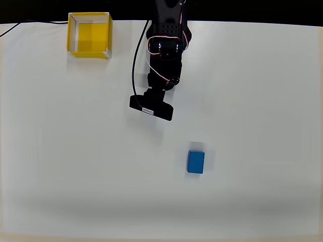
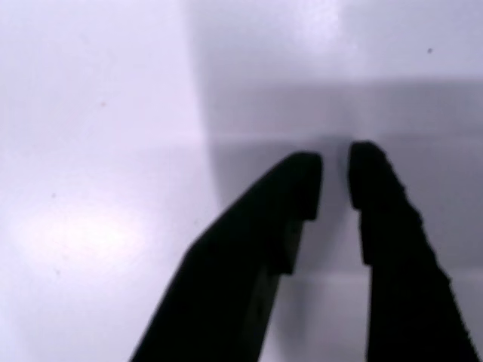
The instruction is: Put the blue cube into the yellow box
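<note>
The blue cube [image 1: 196, 162] lies on the white table, right of centre and toward the near edge in the overhead view. Far from it, the yellow box [image 1: 90, 52] stands open-topped at the back left corner, with nothing inside. My black arm [image 1: 164, 55] reaches in from the top middle, its wrist camera block [image 1: 151, 108] up and to the left of the cube. In the wrist view my gripper [image 2: 336, 181] hangs over bare table. Its two black fingers [image 2: 298, 196] are nearly together with a thin slit between them and hold nothing.
A black cable [image 1: 135, 65] runs along the left side of the arm. The table's back edge [image 1: 242, 22] lies just behind the box and the arm's base. White tabletop [image 1: 75, 151] spreads around the cube on all sides.
</note>
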Robot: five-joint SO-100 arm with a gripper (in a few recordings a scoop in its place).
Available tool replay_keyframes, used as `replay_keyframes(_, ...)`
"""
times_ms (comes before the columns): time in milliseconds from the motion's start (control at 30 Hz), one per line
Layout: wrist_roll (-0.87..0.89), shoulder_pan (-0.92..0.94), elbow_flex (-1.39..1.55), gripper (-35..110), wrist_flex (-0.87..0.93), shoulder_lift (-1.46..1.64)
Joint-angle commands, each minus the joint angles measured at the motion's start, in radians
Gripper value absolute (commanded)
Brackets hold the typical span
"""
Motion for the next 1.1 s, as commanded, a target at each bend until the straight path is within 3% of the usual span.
replay_keyframes(0, -0.103, 0.021, 0.026, 0, 0.017, 0.025)
replay_keyframes(333, -0.097, 0.018, 0.026, 0, 0.017, 0.025)
replay_keyframes(500, -0.184, 0.025, -0.009, 2, -0.002, -0.029)
replay_keyframes(867, -0.058, -0.028, -0.522, 31, -0.324, -0.552)
replay_keyframes(1067, 0.005, -0.057, -0.888, 32, -0.445, -0.905)
